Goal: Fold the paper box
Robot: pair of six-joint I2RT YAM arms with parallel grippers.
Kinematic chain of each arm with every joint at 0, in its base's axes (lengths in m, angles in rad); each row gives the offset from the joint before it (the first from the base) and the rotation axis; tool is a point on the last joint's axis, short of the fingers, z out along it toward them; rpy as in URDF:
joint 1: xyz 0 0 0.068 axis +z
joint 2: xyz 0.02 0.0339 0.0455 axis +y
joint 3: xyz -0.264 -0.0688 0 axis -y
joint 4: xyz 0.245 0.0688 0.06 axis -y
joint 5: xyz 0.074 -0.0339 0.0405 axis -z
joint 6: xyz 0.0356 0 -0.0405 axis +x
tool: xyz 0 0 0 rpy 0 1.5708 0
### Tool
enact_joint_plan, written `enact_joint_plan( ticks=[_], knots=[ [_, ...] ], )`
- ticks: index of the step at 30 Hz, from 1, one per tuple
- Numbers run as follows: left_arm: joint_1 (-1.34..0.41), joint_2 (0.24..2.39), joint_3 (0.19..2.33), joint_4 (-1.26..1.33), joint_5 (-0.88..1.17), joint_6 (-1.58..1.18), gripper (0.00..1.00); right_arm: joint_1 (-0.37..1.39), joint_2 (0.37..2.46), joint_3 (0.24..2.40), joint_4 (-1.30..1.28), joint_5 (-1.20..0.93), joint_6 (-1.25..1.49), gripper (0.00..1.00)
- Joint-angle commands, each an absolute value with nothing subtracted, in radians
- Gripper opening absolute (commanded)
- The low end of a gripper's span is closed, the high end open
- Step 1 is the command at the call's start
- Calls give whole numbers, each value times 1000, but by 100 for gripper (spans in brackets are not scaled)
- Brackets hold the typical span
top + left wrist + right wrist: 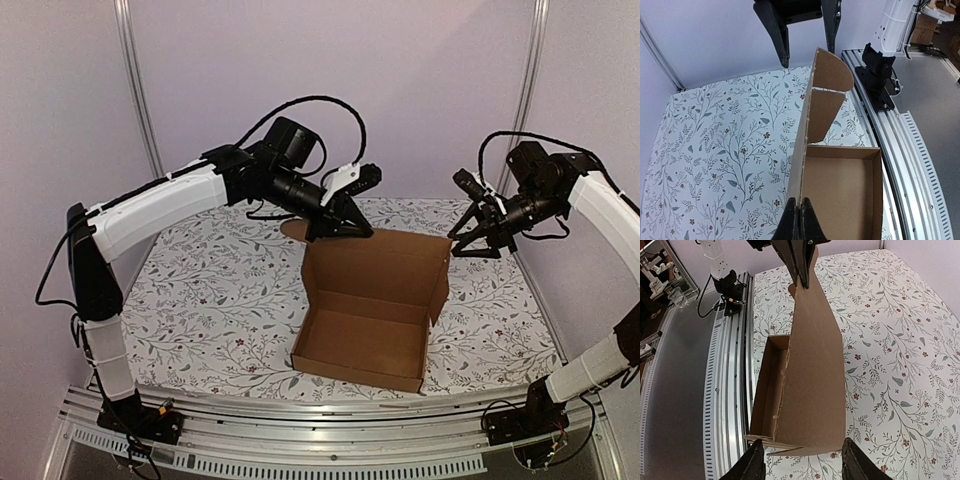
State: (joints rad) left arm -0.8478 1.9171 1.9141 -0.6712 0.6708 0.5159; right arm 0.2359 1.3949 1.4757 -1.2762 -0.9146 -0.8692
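Two hands at the raised lid of the paper box (365, 330).
The left hand (338, 228) is clenched on one top corner of the lid. The right hand (465, 245), spread wide, straddles the opposite edge; contact cannot be told. The plain brown box rests mid-bench (200, 290).

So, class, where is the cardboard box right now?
In the top view the box sits just right of centre on the table, its lid upright between the left end effector, pinching its left corner, and the open right end effector.
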Motion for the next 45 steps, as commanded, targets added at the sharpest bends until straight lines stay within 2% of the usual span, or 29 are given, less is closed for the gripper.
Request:
enact_joint_plan(
  ticks=[1,5,13,20,27,31,38,45],
  knots=[
    [-839,1923,1919,-683,786,494,0,254,1372,1468,-1290,-925,-957,51],
    [-832,1917,1921,-685,800,495,0,253,1379,1503,-1377,-889,-1087,50],
    [-825,1938,1942,-674,834,466,0,254,1371,1505,-1363,-927,-1100,50],
    [-827,1947,1943,-672,818,454,0,266,1395,1494,-1259,-1006,-960,54],
    [-829,1942,1934,-647,814,444,0,279,1417,1449,-1046,-995,-683,49],
    [-831,1949,1933,-641,813,439,0,282,1435,1445,-1017,-1000,-641,45],
    [-831,1958,1934,-636,814,426,0,304,1419,1423,-979,-986,-630,19],
    [-834,1968,1939,-632,811,410,0,306,1378,1396,-907,-974,-592,6]
  ],
)
